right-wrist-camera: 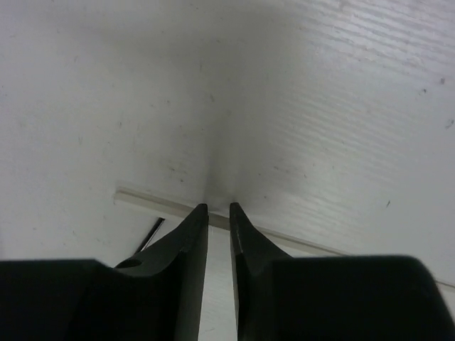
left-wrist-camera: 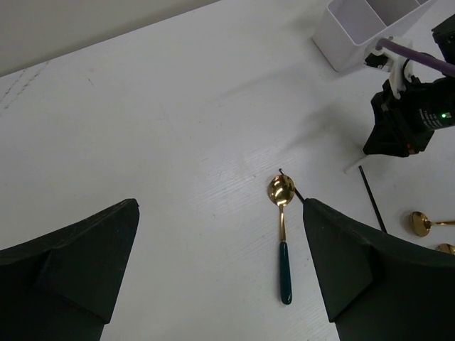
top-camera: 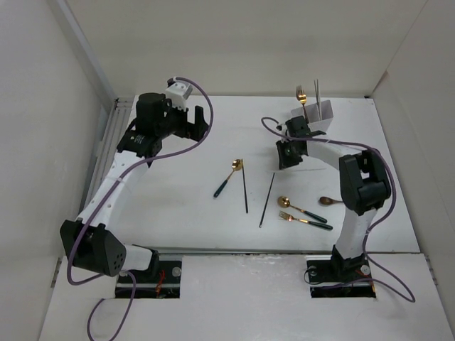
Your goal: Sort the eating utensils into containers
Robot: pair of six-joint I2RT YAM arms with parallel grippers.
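From overhead I see the white holder (top-camera: 321, 114) at the far right of the table (top-camera: 178, 213), a gold fork (top-camera: 301, 95) and silver chopsticks (top-camera: 317, 90) standing in it. The rest lies loose on the table: a green-handled spoon (top-camera: 228, 178), two dark chopsticks (top-camera: 245, 190) side by side but apart, a second gold spoon (top-camera: 299, 207), a fork (top-camera: 304, 220) and a brown spoon (top-camera: 330, 201). My right gripper (top-camera: 288, 155) hangs just in front of the holder. Only its own camera shows its fingers (right-wrist-camera: 188, 241) a narrow slit apart with nothing between them, tips right at a pale stick (right-wrist-camera: 153, 200) lying crosswise that the overhead view loses against the white. The left gripper (left-wrist-camera: 220, 209) stands wide open and empty, looking down on the green-handled spoon.
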